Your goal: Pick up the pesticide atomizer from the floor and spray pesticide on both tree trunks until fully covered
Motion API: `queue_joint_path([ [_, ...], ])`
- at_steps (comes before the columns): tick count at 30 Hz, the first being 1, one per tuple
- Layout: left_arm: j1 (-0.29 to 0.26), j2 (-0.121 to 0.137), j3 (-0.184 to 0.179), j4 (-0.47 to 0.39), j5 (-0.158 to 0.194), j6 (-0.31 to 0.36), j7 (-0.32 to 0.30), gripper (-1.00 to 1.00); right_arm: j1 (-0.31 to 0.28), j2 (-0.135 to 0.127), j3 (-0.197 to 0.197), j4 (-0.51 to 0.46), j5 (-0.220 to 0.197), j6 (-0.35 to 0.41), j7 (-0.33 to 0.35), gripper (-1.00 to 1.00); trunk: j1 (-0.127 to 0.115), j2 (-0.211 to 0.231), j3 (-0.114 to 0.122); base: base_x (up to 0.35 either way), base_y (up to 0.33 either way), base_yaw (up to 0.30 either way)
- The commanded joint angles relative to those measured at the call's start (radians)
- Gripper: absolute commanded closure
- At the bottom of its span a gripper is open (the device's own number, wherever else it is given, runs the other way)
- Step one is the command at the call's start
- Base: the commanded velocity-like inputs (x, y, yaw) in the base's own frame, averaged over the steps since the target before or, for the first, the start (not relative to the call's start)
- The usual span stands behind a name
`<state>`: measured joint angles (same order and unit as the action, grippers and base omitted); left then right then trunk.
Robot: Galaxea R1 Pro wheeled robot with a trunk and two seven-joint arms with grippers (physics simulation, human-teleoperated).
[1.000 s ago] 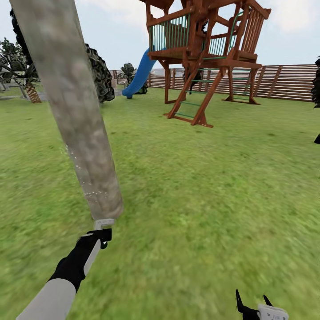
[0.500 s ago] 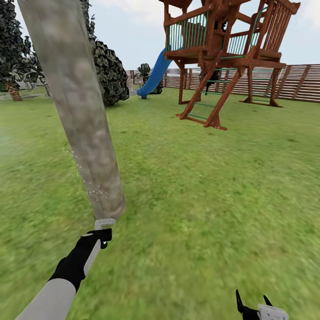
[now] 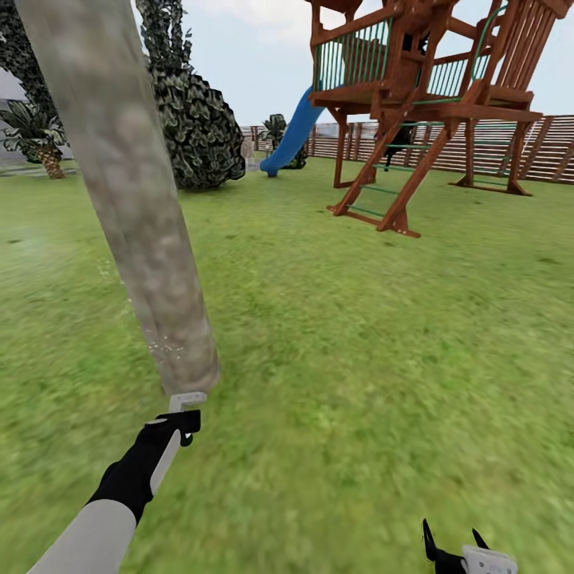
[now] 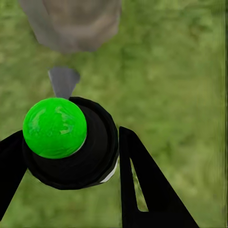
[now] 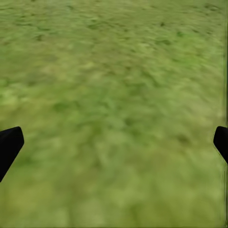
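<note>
- My left claw (image 3: 182, 424), seen from the head camera, reaches low toward the foot of a thick grey-tan tree trunk (image 3: 131, 207) on the lawn (image 3: 359, 335), with a pale nozzle tip (image 3: 186, 401) showing just beyond it, just beside the trunk's base.
- From the left wrist, the sprayer (image 4: 71, 142) sits clamped between my two black fingers (image 4: 147, 190): a black round body topped by a bright green ball (image 4: 55, 127), its grey nozzle (image 4: 63, 81) pointing at the trunk's base (image 4: 73, 23).
- Fine pale specks (image 3: 163, 347) dot the lower trunk near its left edge; more float faintly beside it a little higher up.
- My right claw (image 3: 456, 548) hangs at the bottom right of the head view, well apart from the trunk; its black fingertips (image 5: 9, 145) stand wide apart over bare grass, with nothing between them.
- Behind the trunk stands a dark leafy bush (image 3: 195, 127), with a small palm (image 3: 40, 135) at far left.
- A red-brown wooden play tower (image 3: 422, 88) with green rails and a blue slide (image 3: 293, 135) stands on the grass at upper right.
- A brown slatted fence (image 3: 542, 147) closes the garden behind the tower.
</note>
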<state>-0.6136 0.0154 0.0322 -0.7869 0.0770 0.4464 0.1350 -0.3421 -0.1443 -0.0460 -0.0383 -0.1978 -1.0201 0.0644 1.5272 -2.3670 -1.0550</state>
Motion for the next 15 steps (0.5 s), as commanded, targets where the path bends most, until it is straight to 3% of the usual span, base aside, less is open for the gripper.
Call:
queue_joint_path([
  [1,0.000,0.000,0.000,0.000,0.000,0.000,0.000,1.00,0.000,0.000,0.000,0.000,0.000,0.000,0.000,-1.00,0.000,0.000,0.000,0.116,-0.275,0.000],
  [5,0.000,0.000,0.000,0.000,0.000,0.000,0.000,1.00,0.000,0.000,0.000,0.000,0.000,0.000,0.000,-1.00,0.000,0.000,0.000,0.116,-0.275,0.106],
  [15,0.000,0.000,0.000,0.000,0.000,0.000,0.000,1.00,0.000,0.000,0.000,0.000,0.000,0.000,0.000,-1.00,0.000,0.000,0.000,0.116,-0.275,0.270],
])
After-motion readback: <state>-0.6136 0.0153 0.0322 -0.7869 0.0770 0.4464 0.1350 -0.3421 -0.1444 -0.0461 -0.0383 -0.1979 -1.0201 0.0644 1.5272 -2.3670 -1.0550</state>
